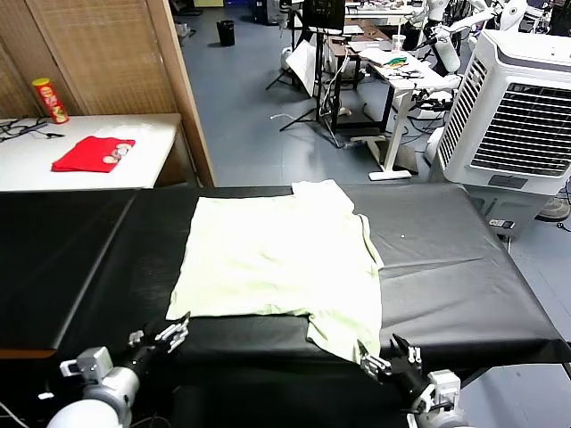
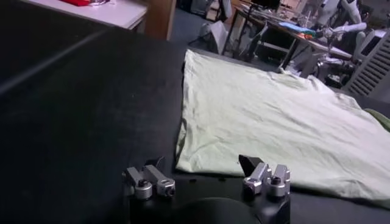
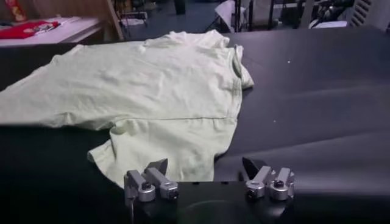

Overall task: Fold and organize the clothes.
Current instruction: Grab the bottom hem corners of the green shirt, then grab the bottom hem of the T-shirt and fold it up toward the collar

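The pale yellow-green T-shirt (image 1: pixel 277 259) lies spread flat on the black table (image 1: pixel 464 259), one sleeve at the far edge and one hanging toward the near edge. It also shows in the left wrist view (image 2: pixel 274 115) and the right wrist view (image 3: pixel 152 91). My left gripper (image 1: pixel 161 337) is open and empty at the near edge, just off the shirt's near left corner. My right gripper (image 1: pixel 391 357) is open and empty at the near edge, right by the tip of the near sleeve (image 1: pixel 343 332). No printed patch shows.
A white side table (image 1: pixel 80 156) at the back left holds a bright red cloth (image 1: pixel 92 153) and a snack can (image 1: pixel 50 100). A large white air cooler (image 1: pixel 513 107) stands at the right. Desks and tripods fill the room behind.
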Robot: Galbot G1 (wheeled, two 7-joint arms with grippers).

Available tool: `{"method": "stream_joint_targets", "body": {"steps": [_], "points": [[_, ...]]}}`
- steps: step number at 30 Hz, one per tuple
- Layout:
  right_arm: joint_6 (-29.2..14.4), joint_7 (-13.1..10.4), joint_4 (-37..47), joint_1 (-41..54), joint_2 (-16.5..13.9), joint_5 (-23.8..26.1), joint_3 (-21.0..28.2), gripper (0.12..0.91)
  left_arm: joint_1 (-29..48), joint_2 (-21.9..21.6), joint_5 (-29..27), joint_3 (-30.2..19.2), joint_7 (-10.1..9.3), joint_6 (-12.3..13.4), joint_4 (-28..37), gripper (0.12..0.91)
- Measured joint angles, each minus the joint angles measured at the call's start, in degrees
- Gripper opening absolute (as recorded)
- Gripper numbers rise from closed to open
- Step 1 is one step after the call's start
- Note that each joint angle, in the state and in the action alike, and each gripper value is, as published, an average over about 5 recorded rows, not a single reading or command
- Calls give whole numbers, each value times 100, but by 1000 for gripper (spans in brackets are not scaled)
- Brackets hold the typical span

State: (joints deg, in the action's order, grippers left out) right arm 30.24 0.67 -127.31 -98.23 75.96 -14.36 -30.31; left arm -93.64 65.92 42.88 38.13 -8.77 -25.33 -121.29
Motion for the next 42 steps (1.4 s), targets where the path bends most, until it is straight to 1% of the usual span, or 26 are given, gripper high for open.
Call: {"method": "stream_joint_targets", "body": {"steps": [2, 5, 6, 7, 8, 9, 10, 11, 12, 13, 16, 17, 18, 19, 21, 22, 27, 31, 33, 36, 39, 42], "points": [[-4, 4, 10, 4, 10, 10, 7, 760, 14, 5, -3, -4, 7, 0, 25, 798], [-12, 12, 47, 22, 41, 58, 32, 709, 47, 20, -13, -24, 36, 7, 101, 798], [-13, 13, 61, 29, 53, 82, 42, 684, 55, 26, -22, -36, 49, 13, 127, 790], [-14, 12, 77, 35, 63, 112, 53, 643, 65, 33, -37, -49, 64, 20, 153, 783], [-15, 11, 91, 40, 75, 148, 66, 607, 75, 39, -61, -65, 78, 30, 179, 759], [-16, 11, 100, 40, 85, 184, 80, 561, 88, 46, -90, -83, 90, 41, 208, 719], [-16, 10, 106, 37, 94, 218, 92, 497, 103, 54, -119, -100, 99, 55, 238, 679], [-17, 10, 106, 29, 102, 248, 103, 447, 120, 60, -143, -115, 104, 68, 268, 630], [-18, 8, 99, 18, 109, 270, 113, 397, 137, 67, -162, -129, 108, 82, 299, 564], [-19, 5, 89, 3, 113, 283, 115, 330, 153, 74, -174, -141, 111, 94, 330, 514], [-31, -23, 30, -61, 116, 290, 81, 186, 160, 88, -188, -165, 144, 132, 385, 347], [-35, -33, 2, -88, 115, 289, 60, 154, 147, 91, -198, -169, 161, 145, 387, 297], [-38, -43, -35, -119, 114, 286, 38, 139, 124, 97, -217, -174, 176, 158, 377, 235], [-41, -51, -81, -152, 113, 284, 16, 124, 96, 106, -241, -178, 188, 169, 357, 189], [-45, -70, -209, -237, 116, 279, -28, 121, 29, 135, -310, -173, 183, 182, 294, 135], [-48, -81, -288, -289, 119, 277, -49, 122, -14, 153, -345, -165, 173, 185, 250, 125], [-101, -120, -676, -579, 110, 269, -166, 122, -300, 231, -464, -62, 78, 185, -78, 127], [-287, -87, -754, -598, 36, 205, -281, 122, -573, 237, -459, 55, 29, 233, -400, 127], [-446, -31, -681, -495, -14, 143, -291, 122, -632, 248, -478, 84, 28, 327, -520, 127], [-697, 26, -428, -200, -98, 10, -247, 122, -582, 314, -624, 64, 62, 553, -593, 127], [-876, 44, -59, 242, -188, -111, -168, 122, -374, 406, -842, -25, 114, 769, -543, 127], [-947, 83, 313, 757, -276, -107, -61, 122, -55, 512, -1105, -153, 65, 927, -399, 127]]}}
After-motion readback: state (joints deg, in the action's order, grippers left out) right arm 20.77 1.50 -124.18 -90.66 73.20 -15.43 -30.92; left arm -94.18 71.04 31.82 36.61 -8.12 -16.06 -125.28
